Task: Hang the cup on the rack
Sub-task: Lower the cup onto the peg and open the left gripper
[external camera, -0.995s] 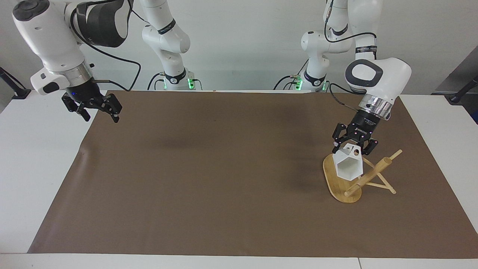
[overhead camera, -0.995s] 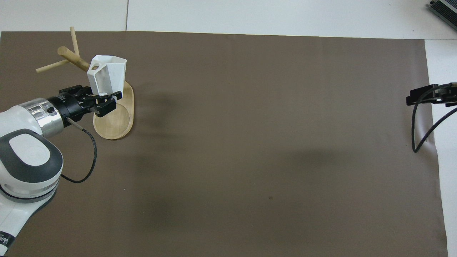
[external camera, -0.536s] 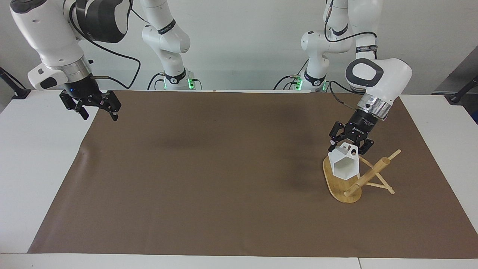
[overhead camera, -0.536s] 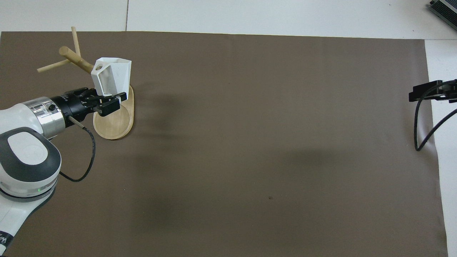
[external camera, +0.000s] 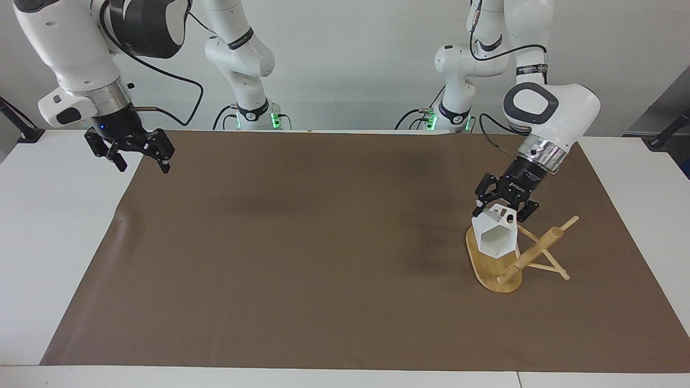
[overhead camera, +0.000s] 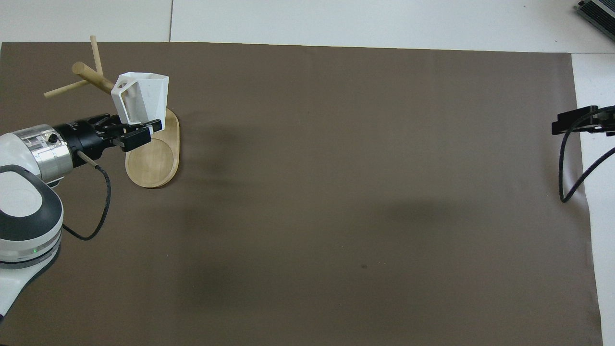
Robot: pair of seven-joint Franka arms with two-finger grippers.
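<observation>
Now my left end effector (external camera: 501,205), pinching the cup (external camera: 495,237), has pulled it slightly back over the rack (external camera: 488,269) base, handle hole on a peg; right end effector (external camera: 137,156) waits spread

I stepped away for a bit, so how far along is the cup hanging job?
Done: the cup is picked up, held by the left gripper over the rack. In hand: settling its handle on a peg. Left: letting go. The right gripper waits, open, at its table end.
</observation>
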